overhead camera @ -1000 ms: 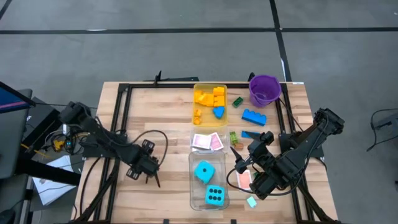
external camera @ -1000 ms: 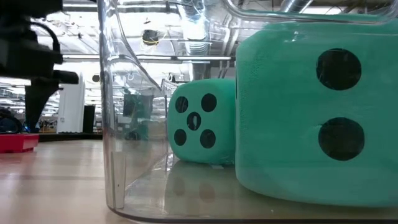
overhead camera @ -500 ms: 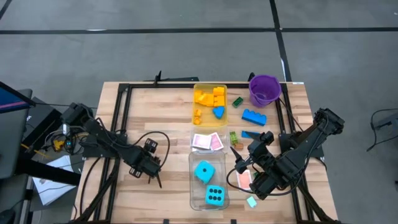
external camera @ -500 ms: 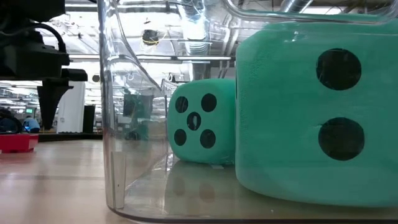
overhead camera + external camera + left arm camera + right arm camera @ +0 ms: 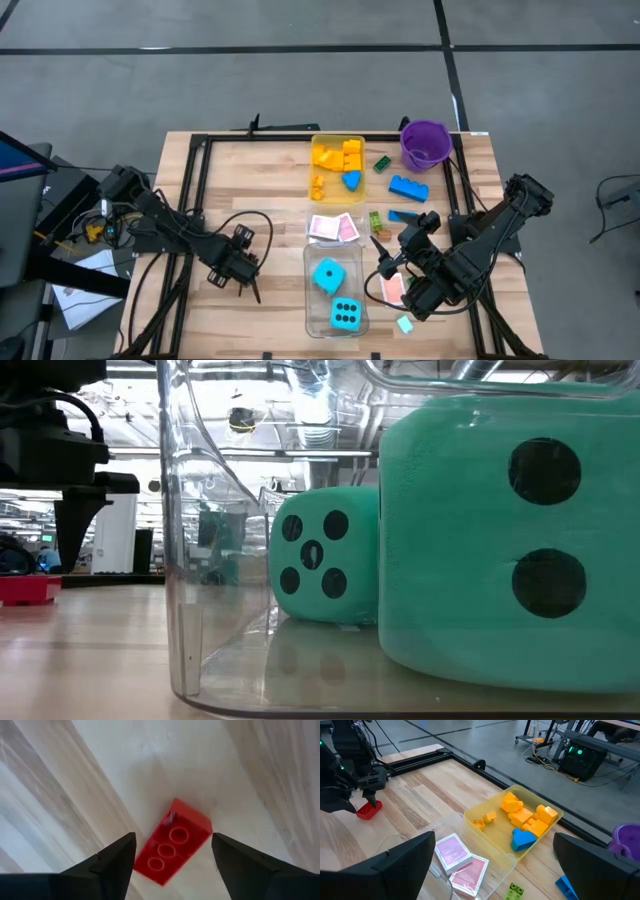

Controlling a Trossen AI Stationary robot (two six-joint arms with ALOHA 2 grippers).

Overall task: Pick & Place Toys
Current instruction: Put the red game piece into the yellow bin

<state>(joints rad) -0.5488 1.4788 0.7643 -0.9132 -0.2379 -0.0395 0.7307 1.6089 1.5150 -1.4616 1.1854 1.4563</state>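
Left gripper [image 5: 172, 852] hangs over a small red three-stud plastic brick [image 5: 172, 848] lying on the wooden table [image 5: 270, 180], left of the clear tray; fingers spread either side, not gripping yet. Risk: brick sits diagonal btwn fingers, so closing may twist or squirt it out. Right gripper [image 5: 388, 262] waits wide open, empty, nr pink cards.

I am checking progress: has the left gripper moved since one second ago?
Yes. In the low view the left gripper has shifted toward the clear tray; it now hangs over the red brick.
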